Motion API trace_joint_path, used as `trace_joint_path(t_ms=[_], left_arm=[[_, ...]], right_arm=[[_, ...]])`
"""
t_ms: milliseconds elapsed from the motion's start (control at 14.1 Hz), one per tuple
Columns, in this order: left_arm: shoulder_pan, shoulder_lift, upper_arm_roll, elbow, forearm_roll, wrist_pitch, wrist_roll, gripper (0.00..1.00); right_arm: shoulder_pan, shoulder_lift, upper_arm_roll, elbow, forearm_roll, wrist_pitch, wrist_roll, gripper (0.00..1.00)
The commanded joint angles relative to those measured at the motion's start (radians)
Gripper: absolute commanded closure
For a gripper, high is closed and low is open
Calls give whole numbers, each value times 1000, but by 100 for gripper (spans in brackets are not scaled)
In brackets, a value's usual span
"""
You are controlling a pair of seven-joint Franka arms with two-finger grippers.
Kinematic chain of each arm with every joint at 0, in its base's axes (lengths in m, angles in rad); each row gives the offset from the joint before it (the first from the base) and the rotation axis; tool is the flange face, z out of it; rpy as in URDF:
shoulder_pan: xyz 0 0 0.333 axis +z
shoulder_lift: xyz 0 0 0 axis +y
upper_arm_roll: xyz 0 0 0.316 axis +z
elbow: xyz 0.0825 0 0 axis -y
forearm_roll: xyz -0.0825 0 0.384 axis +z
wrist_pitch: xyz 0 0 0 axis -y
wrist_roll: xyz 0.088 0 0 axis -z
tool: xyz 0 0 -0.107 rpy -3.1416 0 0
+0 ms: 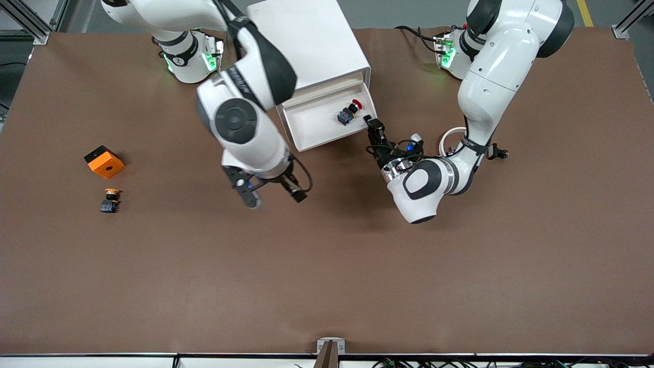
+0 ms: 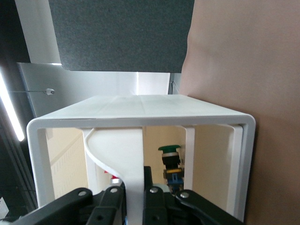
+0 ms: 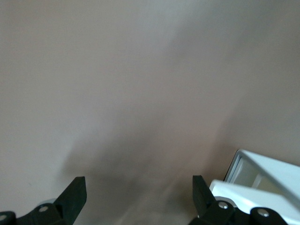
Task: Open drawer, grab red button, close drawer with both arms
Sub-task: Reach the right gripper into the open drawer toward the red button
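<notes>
The white cabinet [image 1: 311,41] stands near the robots' bases, with its drawer [image 1: 306,120] pulled open. The button [image 1: 350,112], red cap on a dark body, lies on its side in the drawer toward the left arm's end. My left gripper [image 1: 372,123] is at the drawer's corner, shut on the white drawer handle [image 2: 132,157], one black finger [image 2: 151,180] on each side. Only a sliver of red [image 2: 113,178] shows past the handle. My right gripper [image 1: 273,196] is open and empty over bare table, nearer the front camera than the drawer. The drawer's corner [image 3: 262,176] shows in the right wrist view.
An orange cube with a black side [image 1: 104,161] and a yellow-orange-capped button [image 1: 110,199] lie toward the right arm's end of the table. A green-capped button [image 2: 169,161] shows inside the white frame in the left wrist view. A white cable loop [image 1: 451,139] lies by the left arm.
</notes>
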Motion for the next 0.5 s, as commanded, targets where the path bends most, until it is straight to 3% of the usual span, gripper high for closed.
trace_joint_path(t_ms=[0, 427], left_arm=[[40, -34, -3, 26, -41, 22, -12, 97], [98, -34, -1, 34, -46, 27, -14, 91]], right_arm=[[50, 45, -14, 26, 14, 17, 24, 0], [139, 45, -12, 25, 19, 7, 66, 0]])
